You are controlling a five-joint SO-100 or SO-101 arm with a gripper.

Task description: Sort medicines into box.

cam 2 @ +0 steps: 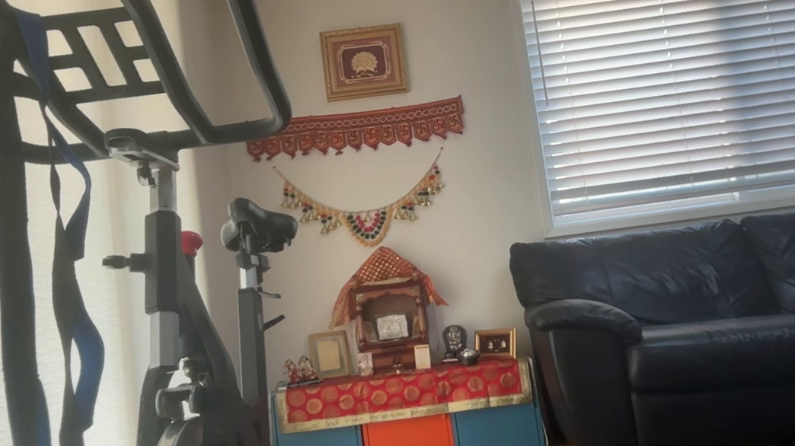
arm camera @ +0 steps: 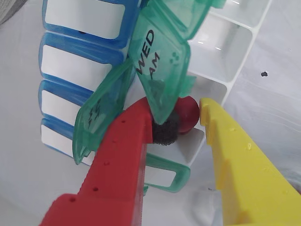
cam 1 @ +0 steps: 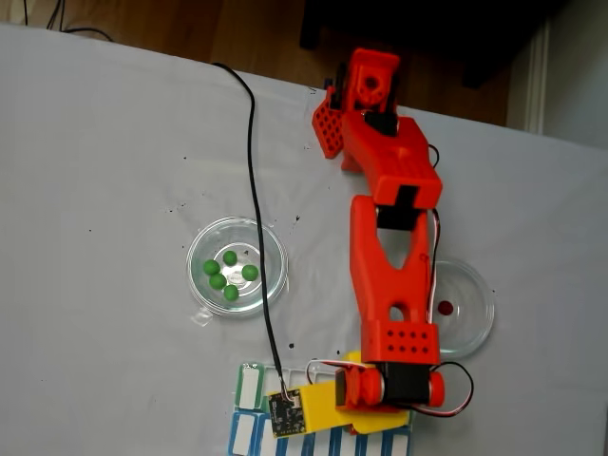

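Note:
In the wrist view my gripper [arm camera: 181, 118] is shut on a dark red pill [arm camera: 189, 113], pinched between the black foam pad of the red finger [arm camera: 123, 155] and the yellow finger [arm camera: 235, 155]. The pill hangs just over an open white compartment of the box [arm camera: 221, 44], beside the raised green lid marked WED AM [arm camera: 157, 70]. In the fixed view the box [cam 1: 249, 429] lies at the bottom edge, mostly hidden under the arm and gripper [cam 1: 366, 418]. Several green pills [cam 1: 228, 273] sit in a glass dish, and one red pill [cam 1: 445, 307] in another.
The left glass dish [cam 1: 271, 237] and the right glass dish [cam 1: 480, 285] stand on the white tablecloth on either side of the orange arm [cam 1: 389, 256]. A black cable [cam 1: 252, 190] runs across the cloth to the wrist camera. Blue-lidded compartments [arm camera: 80, 61] line the box's lower side in the fixed view.

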